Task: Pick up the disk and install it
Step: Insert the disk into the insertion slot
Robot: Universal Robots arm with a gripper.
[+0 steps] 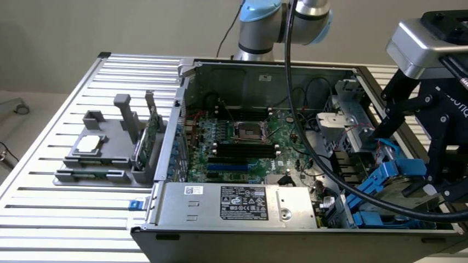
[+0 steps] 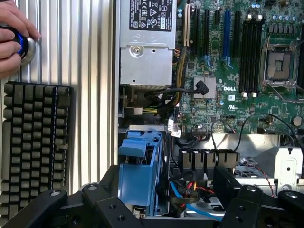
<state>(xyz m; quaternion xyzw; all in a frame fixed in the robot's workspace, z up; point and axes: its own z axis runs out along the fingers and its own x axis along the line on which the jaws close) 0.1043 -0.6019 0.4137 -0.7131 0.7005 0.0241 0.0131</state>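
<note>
Jaws: mine, spread wide apart, gripping nothing.
Disk: silver-grey hard drive in blue plastic carrier [image 2: 141, 175] [image 1: 382, 181], standing between my jaws, inside a corner of the open grey metal computer case [image 1: 256, 244].

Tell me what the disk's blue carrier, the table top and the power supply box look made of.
Disk's blue carrier: likely moulded plastic, matte, evenly coloured, with thick ribbed walls. Table top: probably extruded aluminium, satin silver, in long parallel slats. Power supply box: seemingly sheet steel, dull grey, with folded edges and stamped slots.
</note>
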